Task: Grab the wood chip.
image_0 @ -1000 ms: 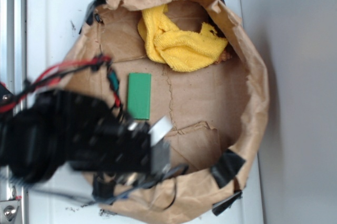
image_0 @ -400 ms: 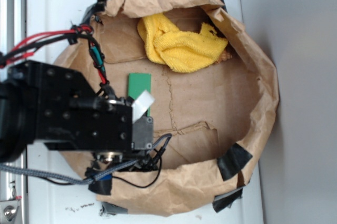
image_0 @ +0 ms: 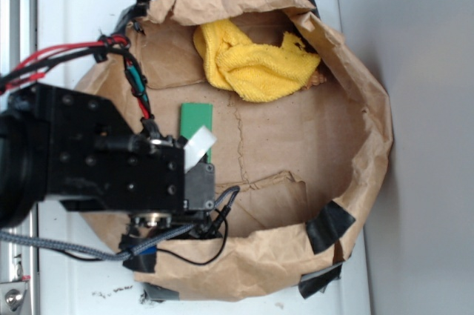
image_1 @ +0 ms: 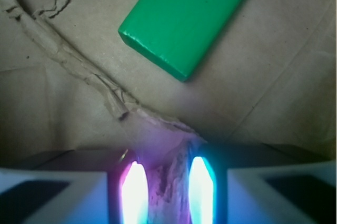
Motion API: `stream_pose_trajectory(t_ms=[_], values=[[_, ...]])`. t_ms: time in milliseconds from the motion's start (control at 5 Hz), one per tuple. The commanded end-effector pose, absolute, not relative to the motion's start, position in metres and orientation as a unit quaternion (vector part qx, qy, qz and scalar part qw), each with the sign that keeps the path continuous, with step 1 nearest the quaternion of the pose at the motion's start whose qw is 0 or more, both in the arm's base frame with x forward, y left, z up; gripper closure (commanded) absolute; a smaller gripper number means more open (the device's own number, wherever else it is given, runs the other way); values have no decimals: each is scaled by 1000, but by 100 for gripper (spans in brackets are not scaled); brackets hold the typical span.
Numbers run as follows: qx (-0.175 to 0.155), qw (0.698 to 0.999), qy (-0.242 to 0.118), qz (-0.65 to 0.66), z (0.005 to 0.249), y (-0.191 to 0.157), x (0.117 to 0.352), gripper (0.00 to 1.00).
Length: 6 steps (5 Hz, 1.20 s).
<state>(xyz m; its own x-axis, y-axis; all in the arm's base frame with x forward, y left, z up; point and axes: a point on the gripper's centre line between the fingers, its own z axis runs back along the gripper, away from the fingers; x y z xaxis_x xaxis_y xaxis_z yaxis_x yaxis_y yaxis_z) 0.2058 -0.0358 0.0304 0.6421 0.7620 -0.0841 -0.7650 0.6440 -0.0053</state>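
We have been swinging up and leftward across the exterior view over the last second; a second ago the arm was a blur low in the paper bag [image_0: 370, 137], and since 0.4 s ago we are hardly shifting at all. That settling suggests, in our judgement, that we are lined up and are now closing in rather than searching.

In the wrist view our gripper [image_1: 163, 195] is hanging low over the cardboard floor [image_1: 253, 103], its two glowing fingertips [image_1: 135, 192] standing a narrow gap apart. Between them a streaky, rough-grained sliver is showing, which we are taking for the wood chip [image_1: 167, 182]. The fingers are sitting close on either side of it, but we cannot tell whether they are already pinching it or just bracketing it. In the exterior view the chip is hidden under our wrist.

The green block [image_1: 189, 16] is lying flat on the floor just beyond the fingertips, apart from them, with a torn cardboard ridge [image_1: 89, 76] running between it and us.

We are working inside the wide, rolled-down bag, patched with black tape [image_0: 329, 226], sitting on a white surface [image_0: 81, 18]. A yellow towel [image_0: 252, 59] is bunched against the far wall, well apart from us.
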Motion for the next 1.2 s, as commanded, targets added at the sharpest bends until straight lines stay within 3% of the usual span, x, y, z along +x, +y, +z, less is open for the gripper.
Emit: stream_pose_trajectory(t_ms=[0, 200, 400, 600, 800, 1000], values=[[-42, 908, 17, 416, 57, -18, 241, 100], [-48, 901, -37, 429, 97, -5, 278, 100], [-79, 883, -69, 458, 129, 6, 317, 100], [-66, 886, -99, 448, 151, 11, 332, 100], [-30, 895, -137, 424, 170, 11, 322, 100], [-26, 896, -151, 417, 186, 16, 310, 100]])
